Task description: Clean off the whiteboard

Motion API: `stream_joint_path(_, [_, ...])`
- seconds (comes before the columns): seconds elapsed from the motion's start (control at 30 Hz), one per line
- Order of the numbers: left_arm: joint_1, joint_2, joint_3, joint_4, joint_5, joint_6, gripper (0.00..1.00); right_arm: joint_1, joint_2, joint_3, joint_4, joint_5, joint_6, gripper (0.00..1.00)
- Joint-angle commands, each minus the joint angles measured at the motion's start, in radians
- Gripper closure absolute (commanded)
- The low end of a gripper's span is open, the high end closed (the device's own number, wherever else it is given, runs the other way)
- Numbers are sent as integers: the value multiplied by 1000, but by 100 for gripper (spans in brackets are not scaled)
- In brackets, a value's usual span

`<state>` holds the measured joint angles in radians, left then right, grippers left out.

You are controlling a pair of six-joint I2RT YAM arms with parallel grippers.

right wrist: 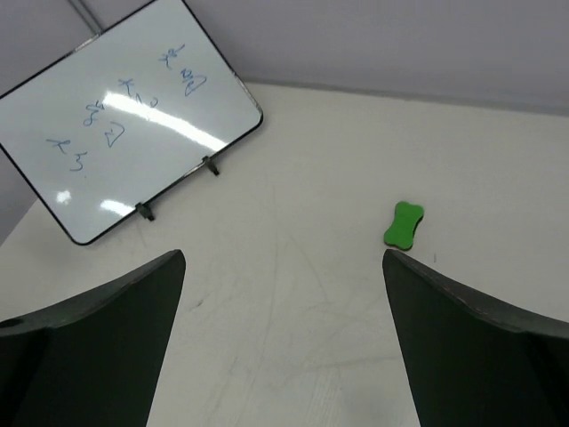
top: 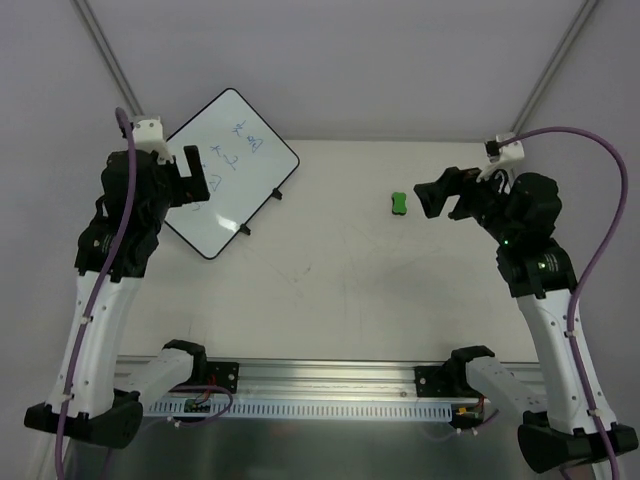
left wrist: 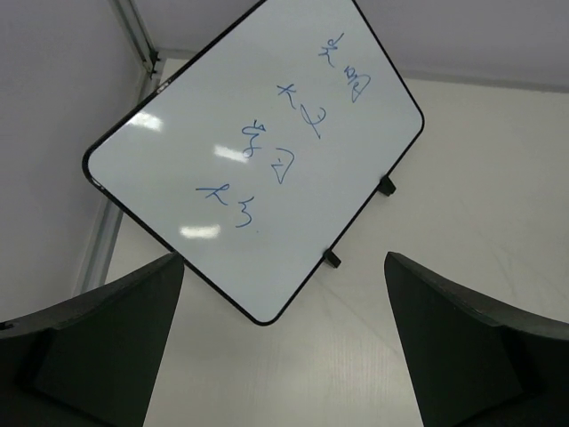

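The whiteboard (top: 232,170) lies tilted at the table's far left, black-rimmed with small black feet and blue handwriting; it also shows in the left wrist view (left wrist: 258,151) and the right wrist view (right wrist: 124,116). A small green bone-shaped eraser (top: 398,202) lies on the table at the far right, also in the right wrist view (right wrist: 404,225). My left gripper (top: 192,175) is open and empty above the board's near left edge. My right gripper (top: 440,195) is open and empty, just right of the eraser.
The pale table (top: 330,290) carries only the board and the eraser. A metal rail (top: 320,385) with the arm bases runs along the near edge. Grey walls with slanted frame bars (top: 110,55) close the back.
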<state>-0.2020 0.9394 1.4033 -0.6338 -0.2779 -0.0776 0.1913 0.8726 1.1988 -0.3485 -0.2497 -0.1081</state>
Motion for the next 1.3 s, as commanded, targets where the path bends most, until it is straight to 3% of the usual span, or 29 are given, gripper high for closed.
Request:
stream_joint_path(0.0, [56,105,59,22,40,-11,1,-3,43,-27,66,-138,91,1])
stream_joint_path(0.13, [241,228,97,54,247,-83,1,-3,88,-54,65,-169,100,1])
stream_joint_path(0.37, [496,432,221,83,416,-191,1,-3,175,-61,66,-247,96,1])
stream_joint_path(0.43, [512,475,243,97,414,-133,2,-3,187,-82,89,-261,113,1])
stream_joint_path(0.57, [535,585,368,95,428,132,1,-1,212,-157,178,-263,157,1])
stream_joint_path(0.6, [553,628,388,94,504,175,2,-1,213,-166,180,-243,171,1])
stream_joint_path(0.77, [593,708,453,94,586,315,2,4,220,-199,175,-315,116,1])
stream_joint_path(1.03, [628,765,425,95,622,282,1,8,258,-203,177,-402,116,1])
stream_joint_path(1.27, [679,751,298,98,520,84,7,8,261,-226,177,-425,74,1])
